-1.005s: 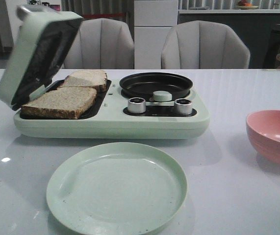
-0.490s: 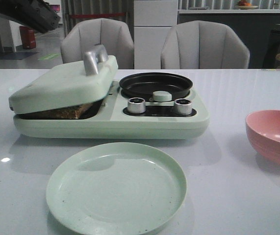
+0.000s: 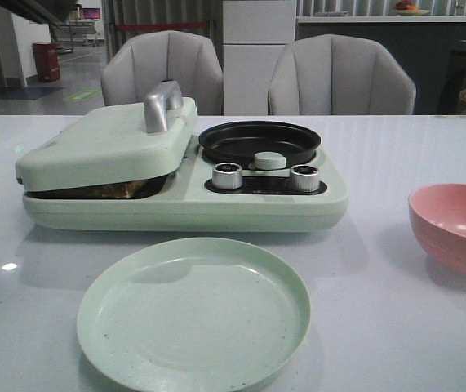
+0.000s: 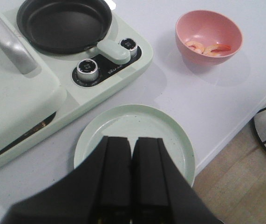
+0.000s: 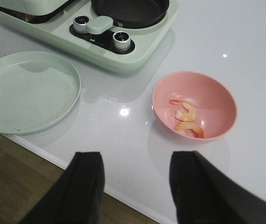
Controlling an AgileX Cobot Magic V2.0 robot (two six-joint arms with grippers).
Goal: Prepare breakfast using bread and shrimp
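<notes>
Looking forward over the tabletop (image 3: 396,327), the front view showed the green breakfast maker (image 3: 184,204) with its lid (image 3: 106,147) lowered onto the bread (image 3: 126,190), of which only a dark crusted edge peeked out of the gap under the lid; the black pan (image 3: 259,140) beside it sat bare, a green plate (image 3: 193,313) lay in front, and a pink bowl (image 3: 454,227) stood well off to the robot's right, with only part of the left arm in sight at the top left. The left wrist view had the left claw (image 4: 132,186) with its two fingers pressed together and holding nothing, hanging above the near rim of the plate, the lid's metal handle (image 4: 7,44) off to one side and the shrimp (image 4: 207,48) far across in the bowl. The right wrist view showed the right claw (image 5: 135,184) spread wide and empty over the tabletop's edge, the bowl just beyond its fingers and two pale orange shrimp (image 5: 186,119) lying in the bowl's bottom. With the bread shut in to toast, the shrimp step seemed to be in hand: the next move would likely call for the right claw to reach into the bowl, pinch one small curved piece, and carry it over to the pan.
</notes>
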